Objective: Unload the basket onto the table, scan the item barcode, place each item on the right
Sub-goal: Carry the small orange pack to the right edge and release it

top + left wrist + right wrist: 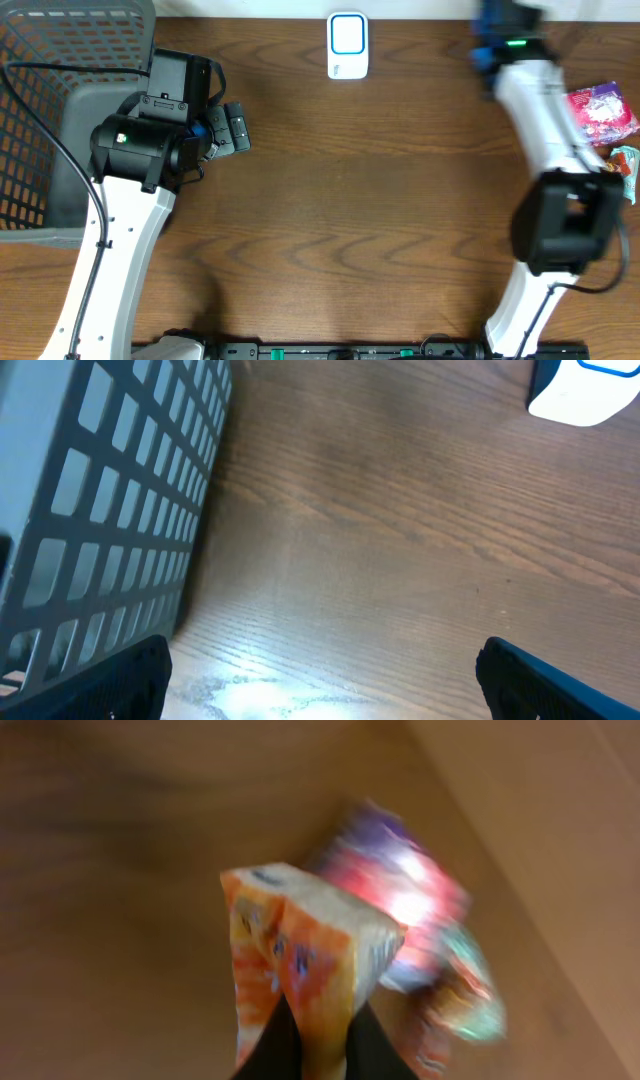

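My right gripper [322,1020] is shut on an orange and white snack packet [310,940], which stands up between the black fingers; the view is blurred. In the overhead view the right gripper [487,50] is a blue blur at the far right back of the table, and the packet cannot be made out there. The white scanner with a blue rim [347,45] lies at the back centre, also visible in the left wrist view as the scanner [590,390]. My left gripper [232,130] is open and holds nothing, next to the basket, with bare wood between its jaws [330,680].
A grey mesh basket [60,120] fills the back left corner; its wall [110,510] is close to my left fingers. A pink and purple packet [600,110] and a teal one [625,160] lie at the right edge, blurred behind the held packet [400,890].
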You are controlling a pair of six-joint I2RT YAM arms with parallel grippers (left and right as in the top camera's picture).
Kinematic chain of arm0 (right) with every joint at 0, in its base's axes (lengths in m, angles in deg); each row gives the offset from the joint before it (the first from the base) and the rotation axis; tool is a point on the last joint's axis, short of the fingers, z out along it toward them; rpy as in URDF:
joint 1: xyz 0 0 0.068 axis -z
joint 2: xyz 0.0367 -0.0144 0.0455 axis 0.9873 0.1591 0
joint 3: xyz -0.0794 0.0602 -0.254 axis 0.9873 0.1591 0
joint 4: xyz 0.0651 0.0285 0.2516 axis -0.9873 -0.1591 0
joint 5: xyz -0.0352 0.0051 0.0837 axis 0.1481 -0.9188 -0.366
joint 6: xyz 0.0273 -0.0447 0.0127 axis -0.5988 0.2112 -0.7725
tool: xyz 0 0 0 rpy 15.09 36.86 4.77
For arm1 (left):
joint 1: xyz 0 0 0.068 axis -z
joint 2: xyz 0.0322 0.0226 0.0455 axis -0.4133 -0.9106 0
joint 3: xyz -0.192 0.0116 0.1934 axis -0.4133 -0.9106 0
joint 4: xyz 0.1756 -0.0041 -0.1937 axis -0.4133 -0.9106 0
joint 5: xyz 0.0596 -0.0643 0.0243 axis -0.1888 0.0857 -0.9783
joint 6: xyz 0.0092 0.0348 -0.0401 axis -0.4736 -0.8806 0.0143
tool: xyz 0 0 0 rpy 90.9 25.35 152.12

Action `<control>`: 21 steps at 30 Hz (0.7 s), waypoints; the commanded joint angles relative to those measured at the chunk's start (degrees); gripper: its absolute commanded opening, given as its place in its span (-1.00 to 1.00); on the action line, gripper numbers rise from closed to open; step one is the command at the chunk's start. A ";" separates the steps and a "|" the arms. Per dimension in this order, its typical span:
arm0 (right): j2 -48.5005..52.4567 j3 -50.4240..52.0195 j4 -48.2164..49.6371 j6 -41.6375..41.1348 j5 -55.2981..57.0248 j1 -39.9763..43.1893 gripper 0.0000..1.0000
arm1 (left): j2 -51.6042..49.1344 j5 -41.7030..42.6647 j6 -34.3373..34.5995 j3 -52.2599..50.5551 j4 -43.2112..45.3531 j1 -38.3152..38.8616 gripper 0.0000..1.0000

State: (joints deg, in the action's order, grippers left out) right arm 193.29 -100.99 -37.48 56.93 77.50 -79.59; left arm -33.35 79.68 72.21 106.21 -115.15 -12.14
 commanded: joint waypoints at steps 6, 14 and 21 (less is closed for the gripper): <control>-0.79 1.53 -11.91 -13.79 -9.99 15.74 -0.97 | -0.02 -0.50 0.31 0.83 -0.20 -0.09 0.96; -0.79 2.43 -11.34 -13.66 -16.37 23.08 0.40 | -0.02 -0.48 0.31 0.83 -0.22 -0.09 0.96; -3.98 2.21 -10.95 -7.58 -22.08 23.02 0.99 | -0.02 -0.50 0.31 0.83 -0.20 -0.09 0.96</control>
State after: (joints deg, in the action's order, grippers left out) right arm 192.88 -99.02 -48.43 46.99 59.30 -56.03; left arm -33.35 79.68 72.21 106.21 -115.13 -12.14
